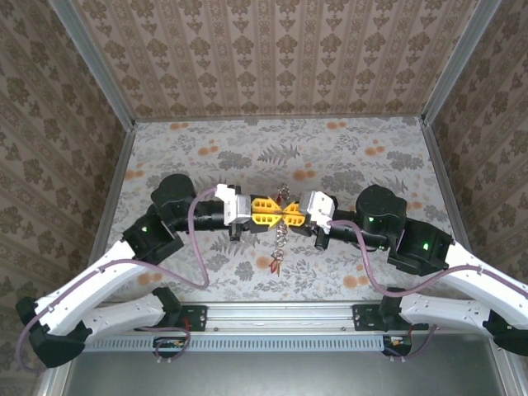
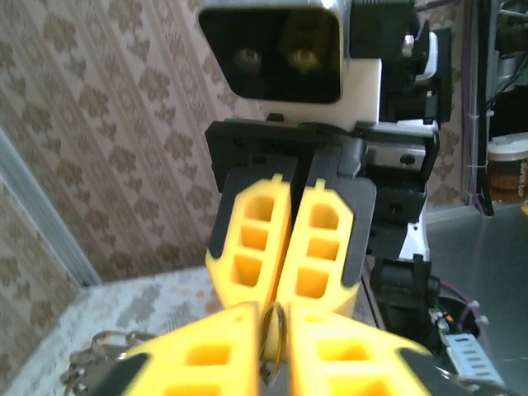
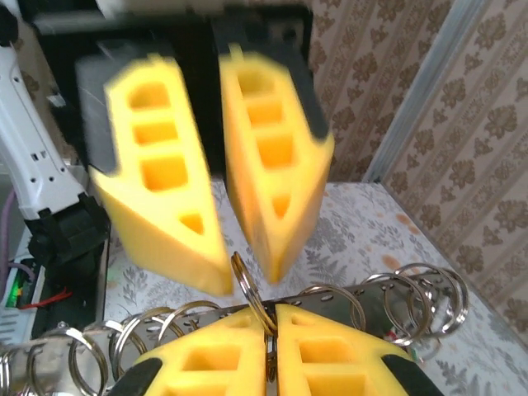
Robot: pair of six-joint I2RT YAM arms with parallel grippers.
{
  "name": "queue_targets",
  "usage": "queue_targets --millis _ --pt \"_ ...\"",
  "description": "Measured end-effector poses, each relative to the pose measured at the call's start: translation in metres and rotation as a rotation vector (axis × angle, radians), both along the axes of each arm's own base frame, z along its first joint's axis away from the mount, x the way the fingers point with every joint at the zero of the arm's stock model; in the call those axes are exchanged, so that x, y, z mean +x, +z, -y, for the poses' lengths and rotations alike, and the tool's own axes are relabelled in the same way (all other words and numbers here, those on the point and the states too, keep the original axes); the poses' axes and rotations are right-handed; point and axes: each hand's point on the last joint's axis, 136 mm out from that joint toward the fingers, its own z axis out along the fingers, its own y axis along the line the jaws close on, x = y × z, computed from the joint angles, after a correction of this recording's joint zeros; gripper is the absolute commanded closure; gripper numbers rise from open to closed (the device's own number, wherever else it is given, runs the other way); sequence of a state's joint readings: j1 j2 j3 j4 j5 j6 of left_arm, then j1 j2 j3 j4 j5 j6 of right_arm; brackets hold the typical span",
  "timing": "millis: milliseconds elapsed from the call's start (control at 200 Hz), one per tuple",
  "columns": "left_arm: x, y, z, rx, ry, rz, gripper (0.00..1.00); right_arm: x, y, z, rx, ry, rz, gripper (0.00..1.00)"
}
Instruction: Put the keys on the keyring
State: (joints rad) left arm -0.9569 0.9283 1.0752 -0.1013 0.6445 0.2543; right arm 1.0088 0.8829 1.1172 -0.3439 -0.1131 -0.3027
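Both grippers meet tip to tip above the middle of the table. My right gripper (image 1: 292,212) (image 3: 271,313) is shut on the keyring (image 3: 247,285), a thin metal ring that stands up edge-on from between its yellow pads. My left gripper (image 1: 279,213) (image 2: 273,315) faces it with its jaws a little apart. The keyring (image 2: 280,327) sits in that gap, and the left fingers (image 3: 165,198) look blurred. A metal strip with split rings runs below the grippers. The keys (image 1: 275,264) with red and orange tags dangle at its end.
The metal strip (image 3: 412,268) carrying several more split rings (image 3: 421,297) runs behind the right fingertips, and its rings (image 2: 99,342) also show at the lower left of the left wrist view. The table (image 1: 371,157) has a floral cloth, walled on three sides.
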Motion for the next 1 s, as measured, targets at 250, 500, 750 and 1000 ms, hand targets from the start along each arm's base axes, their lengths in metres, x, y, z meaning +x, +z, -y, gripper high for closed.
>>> queue_targets --millis 250,500,750,1000 --pt "0.014 -0.018 -0.007 0.205 0.146 0.079 0.75 0.016 -0.009 0.010 -0.044 -0.106 -0.001 0.94" --pt "0.027 -0.041 -0.001 0.332 0.220 0.075 0.75 0.023 -0.021 0.008 -0.083 -0.134 -0.015 0.95" --pt "0.026 -0.039 0.004 0.337 0.227 0.087 0.81 0.026 -0.029 0.003 -0.109 -0.133 -0.029 0.95" --pt "0.033 -0.048 0.011 0.370 0.250 0.084 1.00 0.026 -0.036 0.006 -0.138 -0.139 -0.044 0.94"
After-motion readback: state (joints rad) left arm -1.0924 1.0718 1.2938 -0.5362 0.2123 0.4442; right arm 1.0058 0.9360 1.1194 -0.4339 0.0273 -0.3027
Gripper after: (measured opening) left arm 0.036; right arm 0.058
